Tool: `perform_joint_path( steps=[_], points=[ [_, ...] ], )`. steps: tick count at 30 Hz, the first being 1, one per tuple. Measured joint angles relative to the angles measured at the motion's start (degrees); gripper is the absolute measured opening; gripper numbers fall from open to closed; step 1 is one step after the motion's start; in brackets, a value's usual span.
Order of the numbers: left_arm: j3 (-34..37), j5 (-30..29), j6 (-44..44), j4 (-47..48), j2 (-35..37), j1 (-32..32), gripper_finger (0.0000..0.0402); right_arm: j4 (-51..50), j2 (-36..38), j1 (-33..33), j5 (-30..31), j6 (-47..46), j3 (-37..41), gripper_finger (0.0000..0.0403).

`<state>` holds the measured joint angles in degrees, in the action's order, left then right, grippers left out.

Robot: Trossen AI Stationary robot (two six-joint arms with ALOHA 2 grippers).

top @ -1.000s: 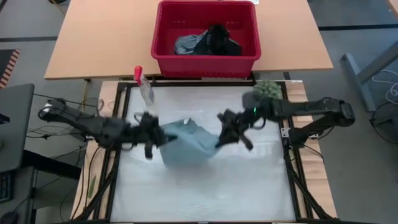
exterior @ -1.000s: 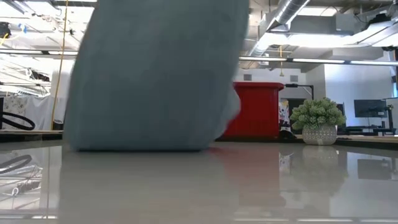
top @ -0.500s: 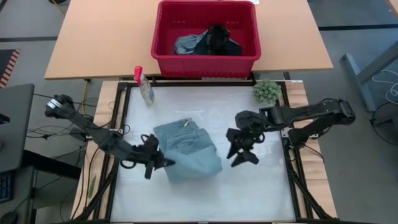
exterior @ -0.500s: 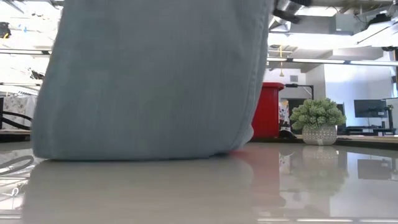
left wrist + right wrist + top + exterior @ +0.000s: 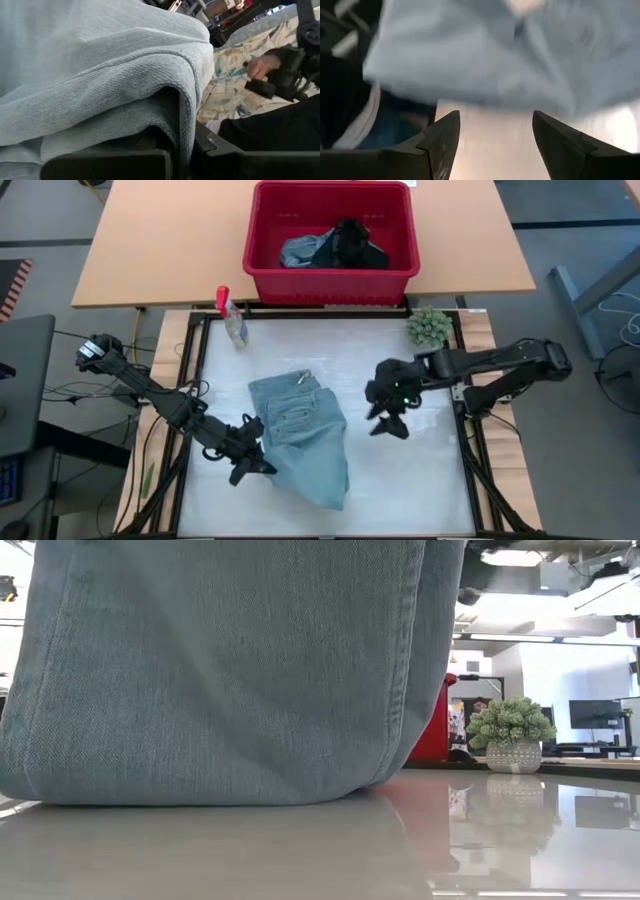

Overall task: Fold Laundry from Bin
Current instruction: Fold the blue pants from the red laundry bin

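White and glossy, the worktop (image 5: 420, 480) is seen from above with a tan table behind it, on which the red bin (image 5: 331, 238) stands holding a grey-blue garment (image 5: 303, 250) and a black one (image 5: 352, 240). A folded pair of light denim jeans (image 5: 298, 432) is laid on the worktop's middle. The left pincer (image 5: 252, 467) is clamped on the jeans' left edge, presumably so that the fold can be dragged or straightened. The right pincer (image 5: 389, 422) is held spread and empty just beside the jeans' right side, apart from them. A spray bottle (image 5: 231, 317) and a small green plant (image 5: 429, 327) are set at the far corners.

At worktop height, the jeans (image 5: 220, 670) fill most of the picture; the bin (image 5: 432, 720) and plant (image 5: 511, 733) are seen behind, against an open workshop.

From the left wrist, denim (image 5: 100, 85) is seen pinched between the dark fingers (image 5: 165, 150).

From the right wrist, the fingers (image 5: 442, 135) are parted over bare worktop, the jeans (image 5: 485, 55) lying ahead.
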<state>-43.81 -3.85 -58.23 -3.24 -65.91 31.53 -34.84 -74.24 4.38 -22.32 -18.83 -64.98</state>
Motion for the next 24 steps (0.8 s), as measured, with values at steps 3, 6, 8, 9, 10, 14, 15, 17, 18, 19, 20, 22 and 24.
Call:
perform_joint_path(
  steps=[3, 6, 8, 9, 10, 14, 15, 17, 18, 19, 20, 22, 24],
  points=[
    [0.00, -0.28, -0.03, -0.38, 0.00, 0.00, 0.0000, 10.60, -1.61, -2.90, 0.21, 1.56, 1.17, 0.0275],
    [0.00, -0.42, -1.14, -0.30, 0.00, 0.04, 0.0000, 18.82, -5.89, -6.25, 0.21, 4.32, 2.07, 0.0275],
    [0.00, 0.15, -2.94, -0.05, 0.00, 0.66, 0.0000, 24.99, -9.91, -8.17, 0.22, 6.41, 2.32, 0.0275],
    [0.00, 0.33, -4.15, 0.16, 0.00, 1.25, 0.0000, 27.97, -12.15, -9.03, 0.06, 7.35, 2.39, 0.0275],
    [0.00, 0.63, -5.47, 0.43, 0.00, 1.91, 0.0000, 31.54, -14.58, -9.62, -0.32, 8.11, 2.39, 0.0275],
    [0.00, -0.05, -13.32, 2.21, 0.04, 5.11, 0.0000, 47.29, -24.28, -10.58, -3.52, 8.20, 2.35, 0.0276],
    [0.00, -0.59, -15.80, 2.81, 0.04, 5.96, 0.0000, 49.36, -26.46, -10.58, -3.79, 7.94, 1.95, 0.0276],
    [0.00, -2.04, -20.80, 4.18, 0.04, 7.87, 0.0000, 50.57, -30.89, -10.59, -3.82, 8.53, 0.19, 0.0276],
    [0.00, -2.88, -23.25, 5.13, 0.04, 8.82, 0.0000, 50.37, -32.95, -10.60, -2.94, 9.57, -0.90, 0.0276],
    [0.00, -3.67, -25.46, 6.09, 0.04, 9.64, 0.0000, 50.02, -34.89, -10.60, -1.92, 10.29, -2.09, 0.0276],
    [0.00, -4.26, -27.66, 7.31, 0.04, 10.41, 0.0000, 49.86, -36.65, -10.60, -1.25, 10.83, -3.18, 0.0276],
    [0.00, -4.56, -32.25, 10.23, 0.04, 11.54, 0.0000, 49.56, -39.67, -10.60, -0.17, 11.56, -5.57, 0.0276],
    [0.00, -4.55, -37.27, 13.03, 0.04, 12.67, 0.0000, 48.80, -42.11, -10.60, 1.58, 12.73, -8.30, 0.0276]
  ],
)
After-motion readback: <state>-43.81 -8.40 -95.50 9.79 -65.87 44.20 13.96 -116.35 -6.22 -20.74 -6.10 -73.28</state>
